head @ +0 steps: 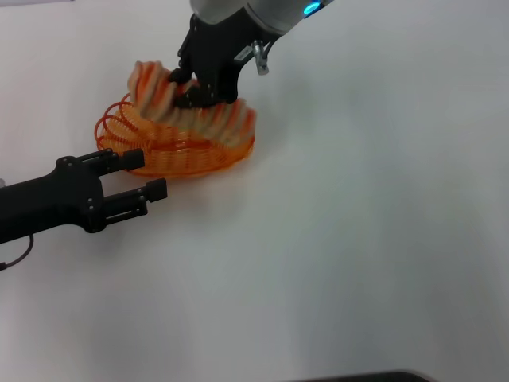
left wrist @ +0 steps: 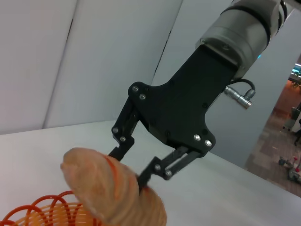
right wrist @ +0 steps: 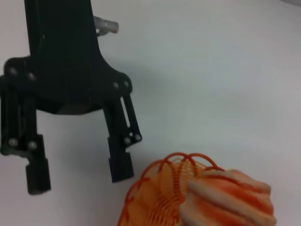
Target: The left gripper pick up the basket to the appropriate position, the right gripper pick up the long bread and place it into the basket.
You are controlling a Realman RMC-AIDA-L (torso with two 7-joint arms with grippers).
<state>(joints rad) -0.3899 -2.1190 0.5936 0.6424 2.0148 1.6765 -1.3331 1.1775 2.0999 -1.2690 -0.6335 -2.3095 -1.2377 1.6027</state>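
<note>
The orange wire basket [head: 179, 155] sits on the white table. The long bread [head: 227, 123] lies slanted over it, its left end raised above the rim. My right gripper [head: 195, 87] comes down from the top and is shut on the bread at its middle. The left wrist view shows that gripper [left wrist: 129, 167] with its fingers on either side of the bread [left wrist: 103, 188], above the basket [left wrist: 42, 212]. My left gripper [head: 145, 175] is open and empty beside the basket's near left rim. The right wrist view shows it [right wrist: 79, 170] open next to the basket [right wrist: 157, 188] and bread [right wrist: 230, 202].
The white table [head: 358, 239] stretches bare to the right and front of the basket. A dark edge [head: 358, 376] shows at the bottom of the head view. Pale wall panels [left wrist: 70, 61] stand behind the table in the left wrist view.
</note>
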